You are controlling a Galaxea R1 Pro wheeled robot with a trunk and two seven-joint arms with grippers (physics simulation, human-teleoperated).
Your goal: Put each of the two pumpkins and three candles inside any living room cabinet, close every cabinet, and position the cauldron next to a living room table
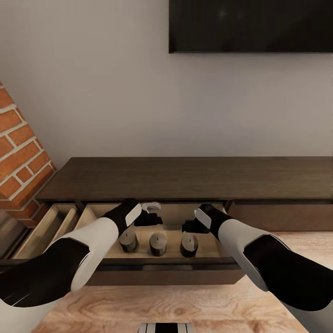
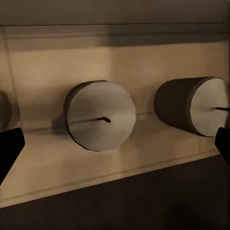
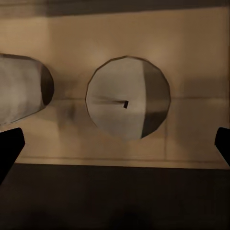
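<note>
candle stowing step: 3 candles (image 1: pixel 157 243) stand upright in the open cabinet (image 1: pixel 194 178) drawer, near its front edge.
left gripper (image 1: pixel 149 213) and right gripper (image 1: pixel 190 225) hover above, jaws spread, empty; next: withdraw, push drawer shut.

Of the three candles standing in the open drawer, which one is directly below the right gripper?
The rightmost candle. It stands under the right gripper, while the middle candle and the left candle stand further toward the left gripper.
</note>
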